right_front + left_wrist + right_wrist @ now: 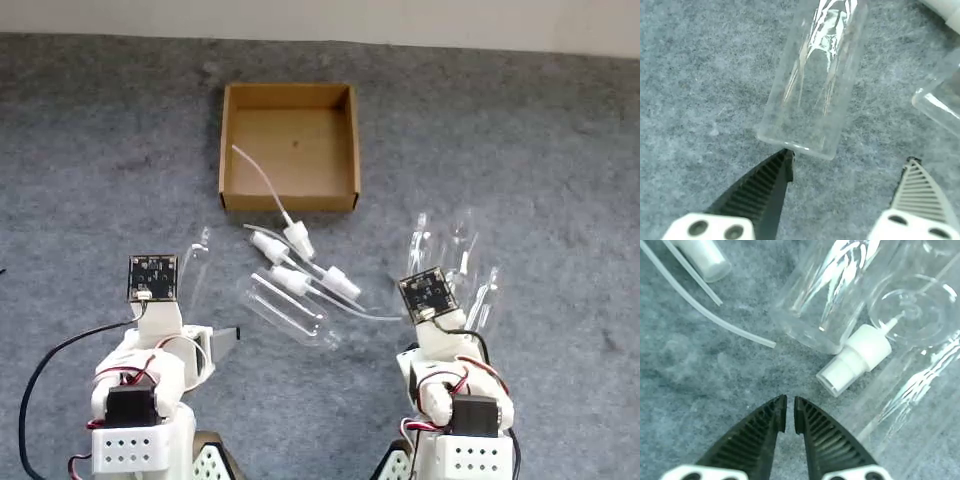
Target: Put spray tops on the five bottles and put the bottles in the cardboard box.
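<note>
The open cardboard box stands at the back, with nothing in it but the tip of one spray top's tube. Several white spray tops with long tubes lie in front of it. One clear bottle lies by the left arm, another lies in the middle, and several lie around the right arm. My left gripper is open, with the bottle's base just ahead of its black fingertip. My right gripper is shut on nothing, a short way from a spray top that rests against bottles.
Grey felt covers the table. A thin tube runs across the felt ahead of the right gripper. A second bottle's base lies to one side of the left gripper. Open felt lies on both sides of the box.
</note>
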`<state>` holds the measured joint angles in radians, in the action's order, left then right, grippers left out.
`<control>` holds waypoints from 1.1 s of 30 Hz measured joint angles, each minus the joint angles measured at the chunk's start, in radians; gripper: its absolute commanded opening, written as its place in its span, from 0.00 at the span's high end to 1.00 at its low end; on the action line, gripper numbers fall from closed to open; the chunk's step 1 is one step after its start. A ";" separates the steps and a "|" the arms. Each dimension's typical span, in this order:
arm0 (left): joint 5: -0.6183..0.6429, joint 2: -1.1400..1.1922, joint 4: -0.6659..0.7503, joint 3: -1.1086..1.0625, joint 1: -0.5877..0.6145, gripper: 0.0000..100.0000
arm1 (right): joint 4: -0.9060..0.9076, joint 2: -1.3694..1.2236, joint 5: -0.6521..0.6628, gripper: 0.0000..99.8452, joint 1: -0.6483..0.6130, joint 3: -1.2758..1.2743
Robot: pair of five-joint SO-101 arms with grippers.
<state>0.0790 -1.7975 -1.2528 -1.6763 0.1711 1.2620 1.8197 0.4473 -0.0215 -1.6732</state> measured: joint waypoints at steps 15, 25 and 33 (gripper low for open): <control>-0.284 0.000 0.104 0.000 0.054 0.83 | 0.000 0.000 0.000 0.98 0.000 0.000; -0.499 0.000 0.250 0.029 0.293 0.83 | -0.097 0.000 0.020 0.98 -0.014 0.000; -0.585 0.112 0.109 0.276 0.278 0.83 | -0.078 0.002 0.008 0.93 0.015 0.072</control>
<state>-0.5056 -1.6855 -1.1439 -1.4001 0.4488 1.1838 1.8213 0.4549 -0.0061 -1.6011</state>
